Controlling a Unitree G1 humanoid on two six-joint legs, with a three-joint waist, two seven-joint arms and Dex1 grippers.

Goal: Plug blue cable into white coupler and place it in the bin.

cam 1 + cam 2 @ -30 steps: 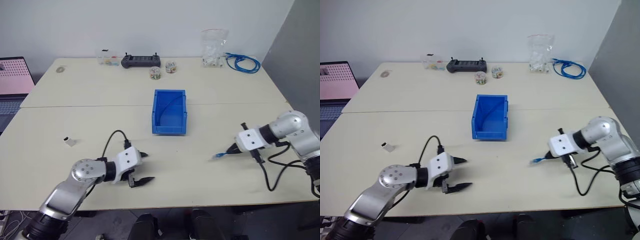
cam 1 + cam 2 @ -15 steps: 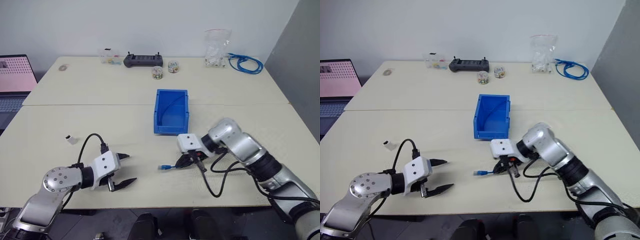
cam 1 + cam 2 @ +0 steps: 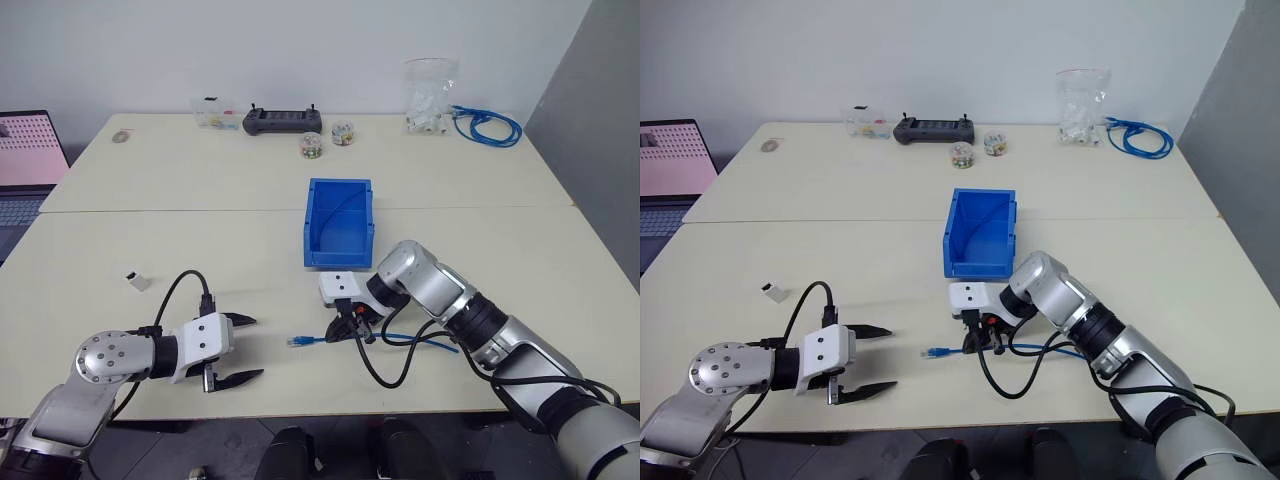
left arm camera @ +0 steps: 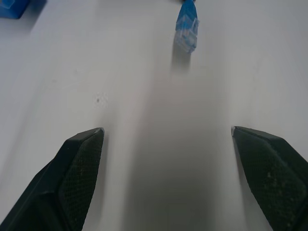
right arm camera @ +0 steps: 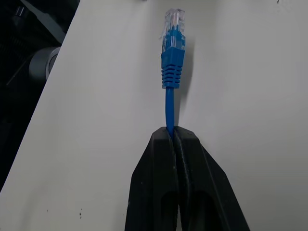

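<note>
A thin blue cable (image 3: 340, 336) lies across the near part of a pale table (image 3: 200, 220), in front of the robot. The right gripper (image 3: 347, 328) is clamped tight on it a short way behind its clear plug (image 5: 172, 23), so the plug end sticks out past the fingertips toward the robot's left, just above or on the tabletop; which one is not clear. The rest of the cable trails back under the right arm toward the robot's right.

The left gripper (image 3: 238, 349) sits low over the table to the left of the plug, with its two black fingers (image 4: 79, 163) spread wide and nothing between them. It points toward the plug, which lies near but apart from the fingertips.

The white coupler (image 3: 138, 281), a tiny boxy block, rests alone on the table farther left, well apart from both grippers.

The blue bin (image 3: 339, 225) stands just behind the right gripper, near the table's middle. A thin dark line runs across its inside; what it is cannot be told, and no other contents can be made out.

Along the far edge are a small clear box (image 3: 214, 113), a black controller (image 3: 282, 121), two small round jars (image 3: 326, 139) of mixed-coloured contents, a clear plastic bag (image 3: 430, 95) holding white pieces, and a coiled bundle of blue cable (image 3: 487, 125). A laptop (image 3: 28, 160) with a pink screen sits at the left. No writing is legible.
</note>
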